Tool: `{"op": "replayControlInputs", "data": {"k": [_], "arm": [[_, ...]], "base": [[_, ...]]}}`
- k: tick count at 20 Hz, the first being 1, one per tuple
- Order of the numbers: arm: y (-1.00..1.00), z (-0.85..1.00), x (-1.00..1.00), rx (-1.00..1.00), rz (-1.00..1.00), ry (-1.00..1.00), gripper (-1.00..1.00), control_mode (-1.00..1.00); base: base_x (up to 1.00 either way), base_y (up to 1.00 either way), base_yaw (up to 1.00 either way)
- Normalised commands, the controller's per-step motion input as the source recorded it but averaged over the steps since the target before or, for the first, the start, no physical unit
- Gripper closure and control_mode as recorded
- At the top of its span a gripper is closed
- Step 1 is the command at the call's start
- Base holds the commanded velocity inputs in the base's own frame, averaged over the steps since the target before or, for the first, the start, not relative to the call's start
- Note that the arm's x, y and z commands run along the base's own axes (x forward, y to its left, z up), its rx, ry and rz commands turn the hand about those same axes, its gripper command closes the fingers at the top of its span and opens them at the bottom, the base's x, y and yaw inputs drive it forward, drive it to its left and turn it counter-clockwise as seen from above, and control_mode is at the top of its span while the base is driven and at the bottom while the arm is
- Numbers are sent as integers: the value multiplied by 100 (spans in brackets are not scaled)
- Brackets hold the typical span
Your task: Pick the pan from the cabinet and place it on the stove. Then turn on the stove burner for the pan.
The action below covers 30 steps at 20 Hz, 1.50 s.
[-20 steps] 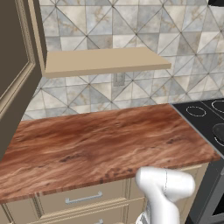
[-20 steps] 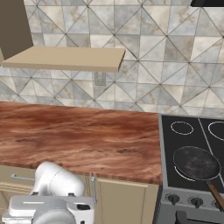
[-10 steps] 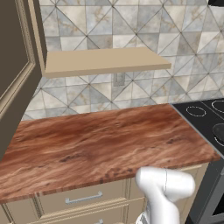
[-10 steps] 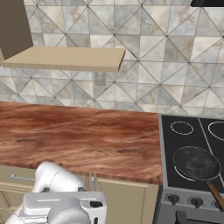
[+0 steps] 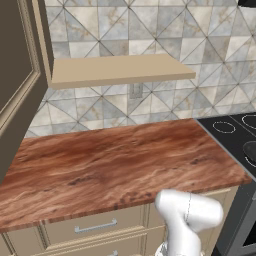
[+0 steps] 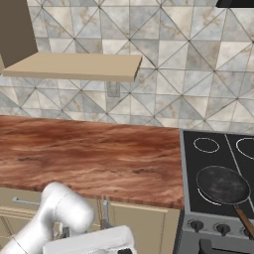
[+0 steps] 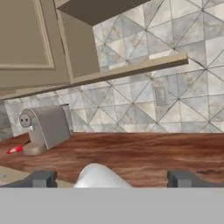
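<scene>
So the pan point(image 6: 222, 185) is already sitting on the stove point(image 6: 206, 163), on the front-left burner ring, near the front edge of the cooktop. Its handle point(image 6: 245, 222) runs out toward the front-right corner, past the front edge and over the knob panel. I'd call the pick-and-place half done, and what's left is the burner.

The knobs point(image 6: 197, 225) are in a row on the front face of the stove, just below the cooktop's front edge. I'd guess the leftmost one or the one next to it goes with the pan's burner, but can't tell for sure from here.

My gripper point(image 7: 111, 178) is spread wide with nothing between the fingertips point(image 7: 41, 179). Thing is, I'm pointed the wrong way: the hand view looks across the wooden counter point(image 5: 115, 160) at the tiled backsplash point(image 7: 144, 109), with a grey coffee machine point(image 7: 46, 127) at the counter's far left end and the cabinet point(image 7: 30, 43) with its open door above it. The stove is off to my right, past the counter's right edge, and the knobs are low on its front. So the next move is basically a swing right and down toward that knob row, while staying clear of the handle sticking out above it. Bumping that could drag the pan off its ring.
</scene>
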Motion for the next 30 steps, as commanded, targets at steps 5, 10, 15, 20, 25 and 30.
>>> {"op": "replayControlInputs", "data": {"k": [5, 10, 15, 20, 25, 30], "arm": [[27, -49, 4, 0, -17, -31, -100, -100], [26, -39, 29, 0, -26, -22, -100, -100], [6, -31, 31, 0, -24, -16, -100, -100], [-9, -18, 16, 0, -10, -14, -100, -100], [-27, -18, 12, 0, -1, -13, -100, -100], [-36, -13, 9, 0, 0, -12, -100, -100]], "base": [[0, 0, 0], [0, 0, 0], [0, 0, 0], [0, 0, 0], [0, 0, 0], [0, 0, 0]]}}
